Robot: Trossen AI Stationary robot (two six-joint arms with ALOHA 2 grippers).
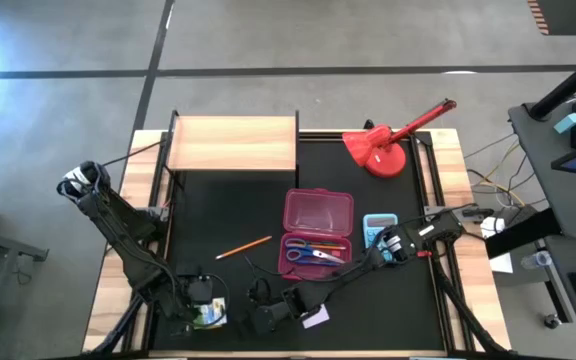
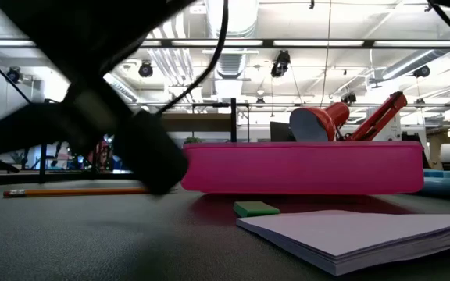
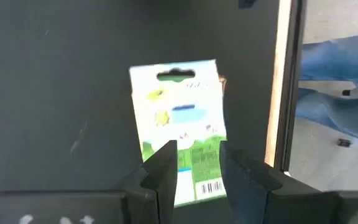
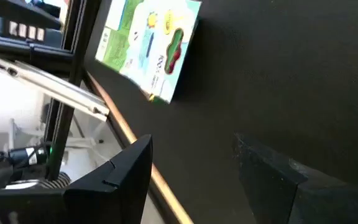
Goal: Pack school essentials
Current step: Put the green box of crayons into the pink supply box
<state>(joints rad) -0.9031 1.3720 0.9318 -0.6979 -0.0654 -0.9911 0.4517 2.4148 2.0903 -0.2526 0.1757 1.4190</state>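
Observation:
The green-and-white box (image 1: 209,316) lies flat near the table's near edge, left of centre. My left gripper (image 1: 202,296) is over it, open by a narrow gap, with its fingers above the box's barcode end (image 3: 199,180). My right gripper (image 1: 260,312) is low just right of the box, wide open (image 4: 192,143), and the box (image 4: 148,50) shows ahead of it. The lilac sticky-note pad (image 1: 315,317) lies beside the right arm. The open pink case (image 1: 318,232) holds the blue-handled scissors (image 1: 313,252). The orange pencil (image 1: 243,247) and the green eraser (image 2: 256,208) lie on the mat. My left gripper comes from above, pointing down, with its fingers (image 3: 163,165) over the box's barcode end. The box lies flat on the mat and is wider than the gap between the fingers. Whether the fingers touch it I cannot tell.
A red desk lamp (image 1: 388,145) stands at the far right. The light-blue calculator (image 1: 379,226) is right of the pink case. A wooden board (image 1: 233,143) sits at the far left. The table's near edge (image 4: 129,134) runs close to both grippers. Bare mat lies left of the pencil.

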